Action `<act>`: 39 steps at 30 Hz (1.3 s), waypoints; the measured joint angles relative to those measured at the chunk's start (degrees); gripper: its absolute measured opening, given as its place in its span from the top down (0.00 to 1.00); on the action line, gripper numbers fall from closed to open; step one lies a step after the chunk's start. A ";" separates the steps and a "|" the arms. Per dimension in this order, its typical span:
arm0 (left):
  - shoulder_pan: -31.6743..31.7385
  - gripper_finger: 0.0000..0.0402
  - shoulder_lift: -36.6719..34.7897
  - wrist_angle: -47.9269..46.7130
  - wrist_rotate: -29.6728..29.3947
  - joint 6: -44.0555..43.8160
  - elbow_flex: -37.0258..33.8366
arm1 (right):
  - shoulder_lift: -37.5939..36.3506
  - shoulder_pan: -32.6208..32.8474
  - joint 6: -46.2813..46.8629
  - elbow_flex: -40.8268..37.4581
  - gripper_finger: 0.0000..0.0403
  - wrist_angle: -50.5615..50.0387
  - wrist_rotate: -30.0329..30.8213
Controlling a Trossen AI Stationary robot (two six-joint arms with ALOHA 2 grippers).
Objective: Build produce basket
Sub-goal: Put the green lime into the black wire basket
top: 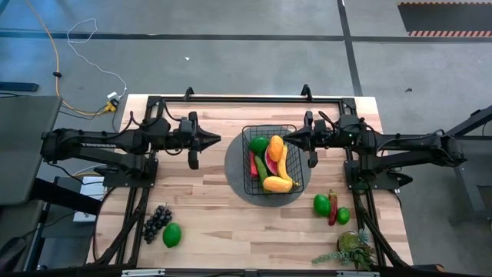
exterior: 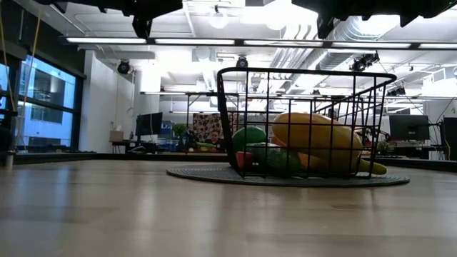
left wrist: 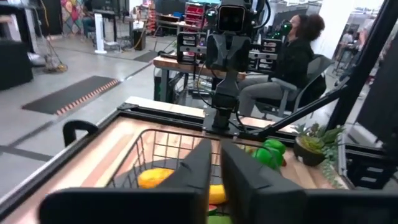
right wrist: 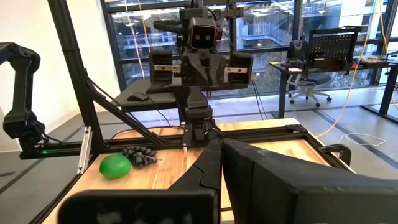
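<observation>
Centrally, black wire-mesh basket (top: 270, 158) on round grey mat (top: 234, 175), holding yellow, orange, green, red produce (top: 277, 165). Both grippers, left (top: 217, 139) and right (top: 286, 140), clenched, empty, flanking the basket.

A black wire-mesh rectangular basket (top: 270, 159) on a dark grey round mat (top: 234, 178) holds yellow, orange, red and green toy produce (top: 277, 165), while the pale wooden plank bench (top: 223, 223) carries purple grapes (top: 157, 220) at lower left and green round fruits (top: 321, 204) at right.
</observation>
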 joint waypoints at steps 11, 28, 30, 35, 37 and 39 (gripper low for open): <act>0.09 0.99 -4.48 -2.66 0.98 -1.13 0.02 | 0.00 0.00 -0.51 0.00 1.00 0.00 0.00; 0.09 1.00 -8.97 -6.67 0.34 -3.68 0.04 | 0.00 0.02 9.58 0.00 0.99 1.11 1.43; 0.09 1.00 -8.99 -6.58 0.34 -3.71 0.04 | 0.00 0.02 10.40 0.00 0.96 0.87 1.51; 0.09 1.00 -8.99 -6.09 0.33 -3.71 0.04 | 0.00 0.02 12.76 0.00 0.76 -0.17 4.69; 0.09 1.00 -8.99 -6.12 0.34 -3.71 0.04 | 0.00 0.02 13.65 0.00 0.66 -0.50 6.57; 0.09 1.00 -8.99 -6.10 0.34 -3.88 0.04 | 0.00 0.00 13.97 0.00 0.56 -0.58 6.92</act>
